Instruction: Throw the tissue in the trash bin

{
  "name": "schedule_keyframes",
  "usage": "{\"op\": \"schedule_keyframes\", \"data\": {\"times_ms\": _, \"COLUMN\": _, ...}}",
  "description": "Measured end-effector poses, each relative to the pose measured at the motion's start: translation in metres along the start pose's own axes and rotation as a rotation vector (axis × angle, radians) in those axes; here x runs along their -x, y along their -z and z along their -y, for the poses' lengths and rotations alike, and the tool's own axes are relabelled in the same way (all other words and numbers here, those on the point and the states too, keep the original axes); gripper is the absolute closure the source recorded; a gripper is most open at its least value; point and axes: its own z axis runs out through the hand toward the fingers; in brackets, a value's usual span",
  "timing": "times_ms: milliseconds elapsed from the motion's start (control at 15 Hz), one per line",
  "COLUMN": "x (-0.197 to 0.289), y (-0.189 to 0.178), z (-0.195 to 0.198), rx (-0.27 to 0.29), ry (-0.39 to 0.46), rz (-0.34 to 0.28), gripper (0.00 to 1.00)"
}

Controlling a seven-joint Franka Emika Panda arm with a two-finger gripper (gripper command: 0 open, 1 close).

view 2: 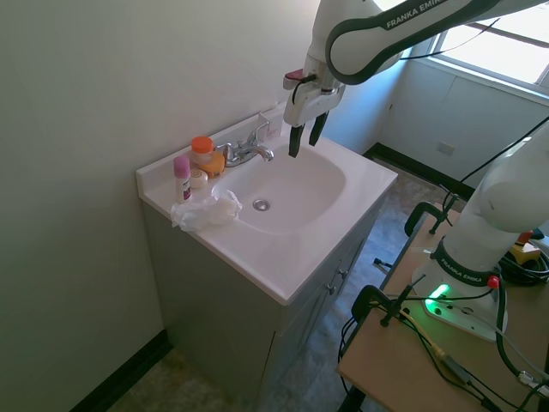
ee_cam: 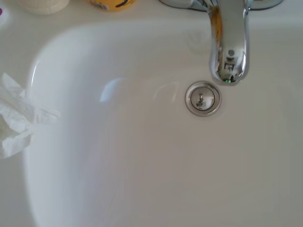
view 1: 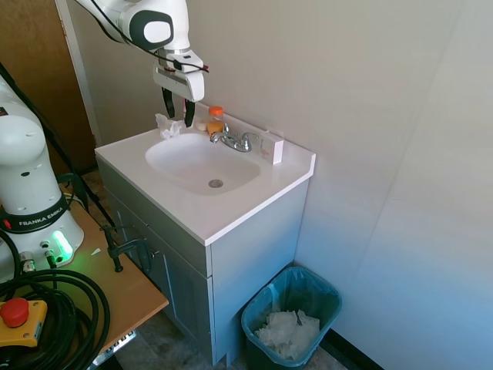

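claw point(view 2: 305, 140): fingers parted, empty, hanging above the basin | tissue point(view 2: 207, 209): on the sink counter's rim, left of the basin in the second exterior view, well apart | trash bin point(view 1: 291, 321): floor, beside the vanity

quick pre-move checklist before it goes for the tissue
1. Gripper open and empty: ok, fingers apart, nothing between them.
2. Tissue reachable: ok, it lies on the counter at the basin's rim, nothing on top of it.
3. Gripper lined up with the tissue: not ok, it hangs above the sink basin near the faucet, off to one side of the tissue.
4. Clutter near the tissue: not ok, a pink-capped tube and an orange-capped bottle stand close behind it.
5. Trash bin open: ok, no lid, white paper already inside.
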Motion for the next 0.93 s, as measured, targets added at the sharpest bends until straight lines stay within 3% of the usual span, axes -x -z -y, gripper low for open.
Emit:
{"op": "schedule_keyframes", "data": {"times_ms": 333, "x": 0.000, "y": 0.009, "z": 0.014, "rx": -0.015, "ry": 0.008, "rz": -0.024, "gripper": 0.00}}
{"op": "schedule_keyframes", "data": {"times_ms": 467, "x": 0.008, "y": 0.014, "z": 0.041, "rx": -0.037, "ry": 0.027, "rz": -0.072, "gripper": 0.00}}
{"op": "schedule_keyframes", "data": {"times_ms": 667, "x": 0.037, "y": -0.002, "z": 0.097, "rx": -0.021, "ry": 0.065, "rz": -0.140, "gripper": 0.00}}
{"op": "schedule_keyframes", "data": {"times_ms": 933, "x": 0.055, "y": -0.028, "z": 0.160, "rx": -0.004, "ry": 0.106, "rz": -0.152, "gripper": 0.00}}
